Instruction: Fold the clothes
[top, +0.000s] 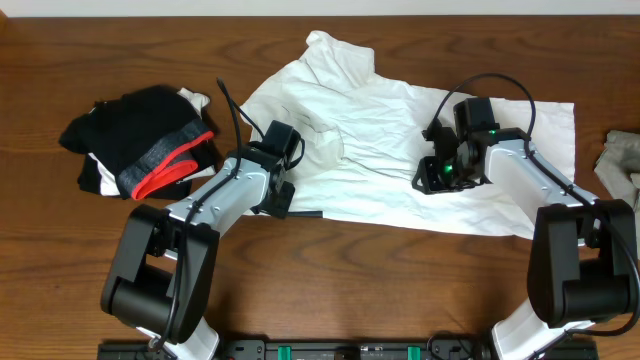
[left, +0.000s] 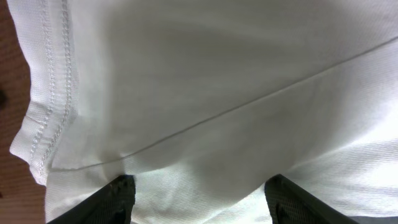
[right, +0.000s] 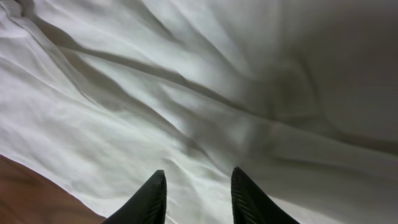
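Left pincer: open, jaws spread wide, tips low over white fabric, nothing clamped between them. The double-stitched hem sits just left of the left fingertip, and one seam line runs diagonally across the cloth ahead.

Right pincer: jaws partly apart with a narrow gap, fingertips down at wrinkled white cloth. The cloth shows through the gap, no fold seen caught in it. Bare desk shows at the lower left of that wrist view, so the shirt's edge is close by.

T-shirt: lies spread on the desk, from centre over to the right side. It is mostly flat but creased, with a bunched part at the far edge. The side facing up is plain white. The left pincer is at its near-left edge, the right pincer over its right half. Both arms reach in from the near side.

Outward, left: pile of black garments with a grey-and-red band, apart from the shirt.

Far right edge: small grey-beige cloth, partly cut off by the frame.
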